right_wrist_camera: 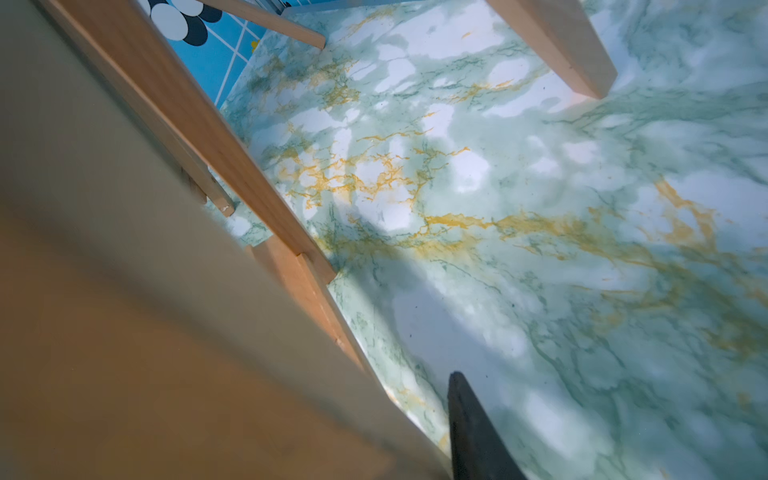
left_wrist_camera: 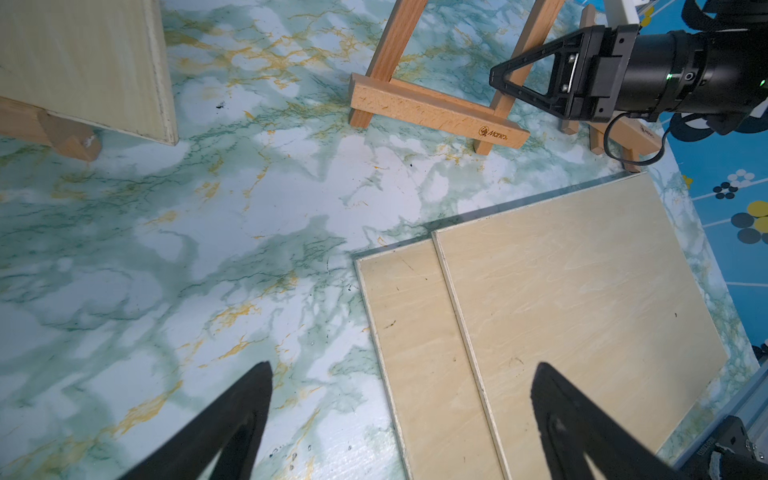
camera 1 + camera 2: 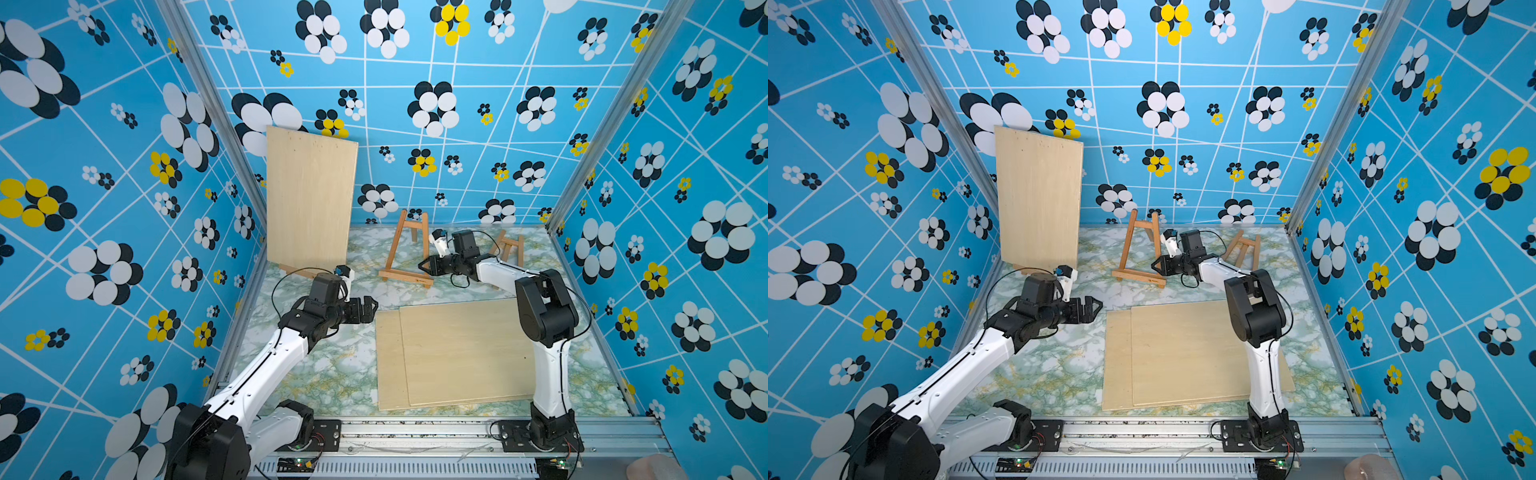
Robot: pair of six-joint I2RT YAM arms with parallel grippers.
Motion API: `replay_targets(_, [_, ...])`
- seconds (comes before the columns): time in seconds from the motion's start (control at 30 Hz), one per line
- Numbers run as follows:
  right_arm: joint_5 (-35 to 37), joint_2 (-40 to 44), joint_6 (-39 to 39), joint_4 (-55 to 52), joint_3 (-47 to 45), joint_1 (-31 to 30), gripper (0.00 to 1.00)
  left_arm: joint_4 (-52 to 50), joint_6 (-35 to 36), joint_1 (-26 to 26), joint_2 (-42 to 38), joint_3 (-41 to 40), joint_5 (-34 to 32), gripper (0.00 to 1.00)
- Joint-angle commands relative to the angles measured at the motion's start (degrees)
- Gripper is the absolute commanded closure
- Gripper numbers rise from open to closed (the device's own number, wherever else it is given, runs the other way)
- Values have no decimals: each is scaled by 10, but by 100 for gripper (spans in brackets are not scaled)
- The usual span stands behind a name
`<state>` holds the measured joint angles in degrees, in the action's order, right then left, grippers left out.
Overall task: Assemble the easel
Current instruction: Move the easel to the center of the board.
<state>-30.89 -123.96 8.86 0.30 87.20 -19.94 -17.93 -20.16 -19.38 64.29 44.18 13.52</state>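
Left gripper: it hangs left of centre in both top views, above the marble table, beside the left edge of the flat boards. Its jaws stand at full spread. The left wrist view shows both fingers with only table and board between them. It holds and touches nothing.

Right gripper: it sits just right of centre, at the right-hand leg of the middle easel, just above the ledge. The jaws are partly spread and straddle the leg. In the left wrist view one finger crosses in front of the leg. In the right wrist view the visible finger stands clear of the blurred wood at lower left, with table showing between. The opposite finger is hidden. No firm grip is seen.

The middle easel stands upright at the back of the table. A second easel stands to its right, partly behind the right arm. At upper left an upright board rests on a third easel's ledge. Two flat boards lie stacked at lower centre, and the lower one juts out on the left.
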Motion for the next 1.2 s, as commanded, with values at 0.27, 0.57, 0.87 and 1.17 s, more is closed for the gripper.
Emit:
replay_targets(0.27, [-22, -68, -4, -23, 91, -13, 69, 38, 13, 22, 37, -12, 16, 1])
replay_targets(0.57, [-49, -74, -7, -9, 86, -27, 71, 53, 11, 35, 50, -18, 24, 1])
replay_targets(0.87, [-61, -83, -15, -54, 103, -28, 67, 54, 7, 37, 36, -33, 26, 1])
replay_targets(1.17, [-19, -51, -20, -59, 76, -25, 41, 33, 15, 42, -4, -39, 22, 1])
